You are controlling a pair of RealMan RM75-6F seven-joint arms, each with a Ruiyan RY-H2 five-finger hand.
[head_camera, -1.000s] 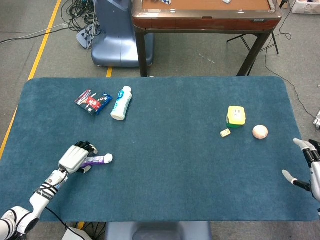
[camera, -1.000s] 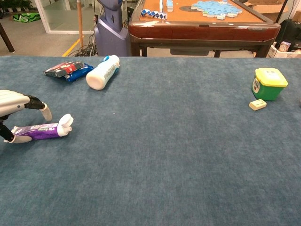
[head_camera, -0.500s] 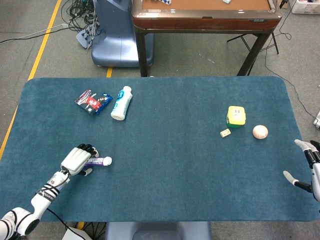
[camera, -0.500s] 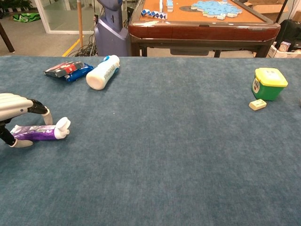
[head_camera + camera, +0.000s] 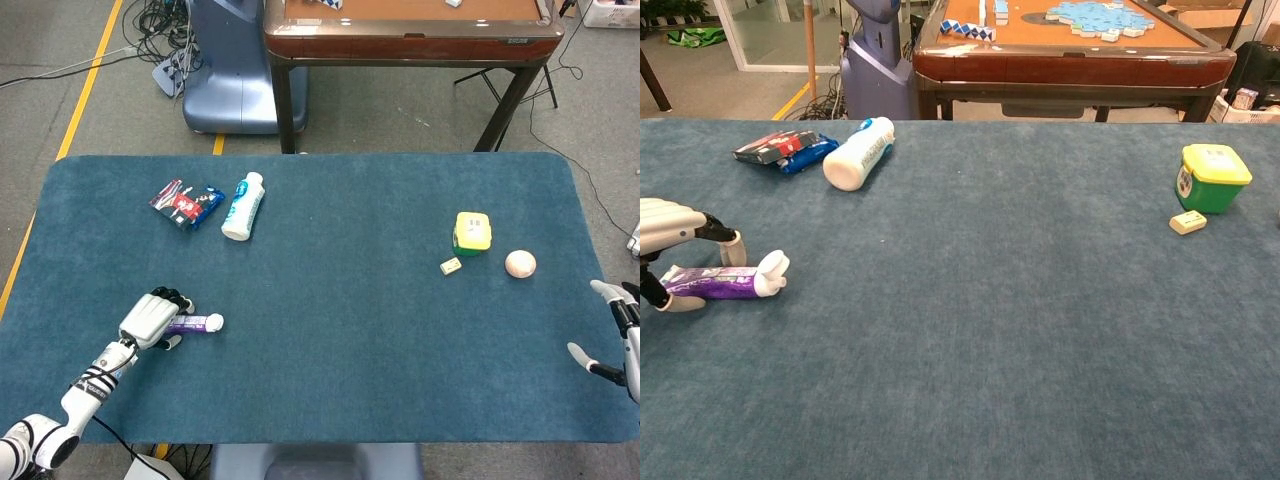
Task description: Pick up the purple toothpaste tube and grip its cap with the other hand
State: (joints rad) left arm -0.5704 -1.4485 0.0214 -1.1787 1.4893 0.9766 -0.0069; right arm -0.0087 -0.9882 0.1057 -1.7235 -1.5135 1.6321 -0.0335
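A large table [image 5: 330,350] covered in dark teal-blue felt fills most of both camera views, seen from above in the head view and low across its surface in the chest view. Taking the table top in the head view as a clock face, the robot's left hand [image 5: 150,319] sits near 8 o'clock, about midway between the near and far edges, on a white and black forearm that enters from the lower left corner. Its fingers are curled over the rear end of the purple toothpaste tube [image 5: 712,282], with the thumb low beside the tube; the tube lies flat on the felt. The tube's white cap [image 5: 773,272] sticks out of the hand, pointing toward 3 o'clock, and nothing touches it. The robot's right hand [image 5: 618,340] is at about 4 o'clock, at the table's right edge and only partly in frame, with its fingers spread wide and nothing in them; it is well apart from the tube. Near 10 o'clock a white bottle [image 5: 242,206] with blue lettering lies on its side, and just to its left lies a flat red and blue packet [image 5: 186,203]. Near 2 o'clock stands a small green tub [image 5: 471,233] with a yellow lid, with a pale ball [image 5: 520,264] to its right and a small cream block [image 5: 450,266] just beside its base.
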